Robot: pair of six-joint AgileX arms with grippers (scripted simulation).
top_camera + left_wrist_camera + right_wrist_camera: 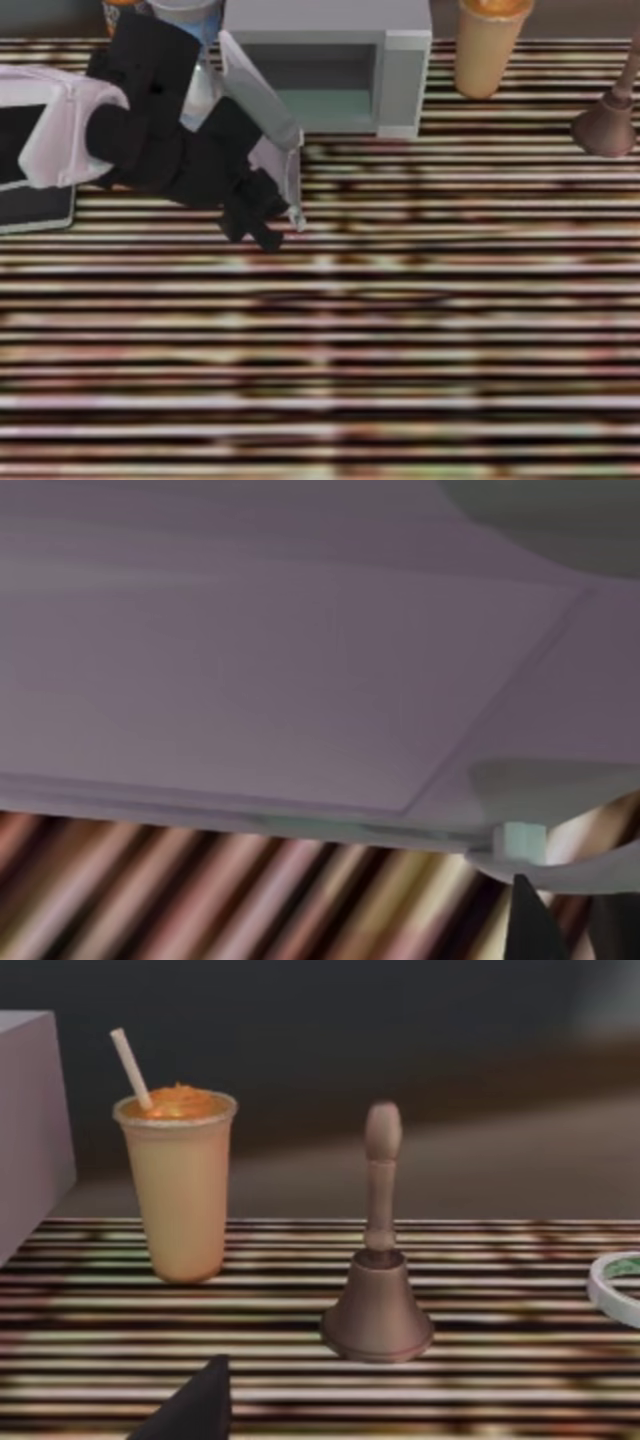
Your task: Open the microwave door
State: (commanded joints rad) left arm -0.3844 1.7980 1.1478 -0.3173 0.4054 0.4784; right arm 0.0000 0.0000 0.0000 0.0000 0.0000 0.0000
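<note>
Top view is showing the small light-grey boxy microwave [400, 80] sitting at the table's far edge, its pale teal interior exposed. Its flat grey-framed door [262, 95] is standing swung out toward the left. My left gripper [268, 222] is reaching at the door's free edge by the slim pale handle [297, 215]; I cannot tell whether its fingers are clenched. A tan cup [490, 45] and brown bell [608, 118] are standing to the right.
</note>
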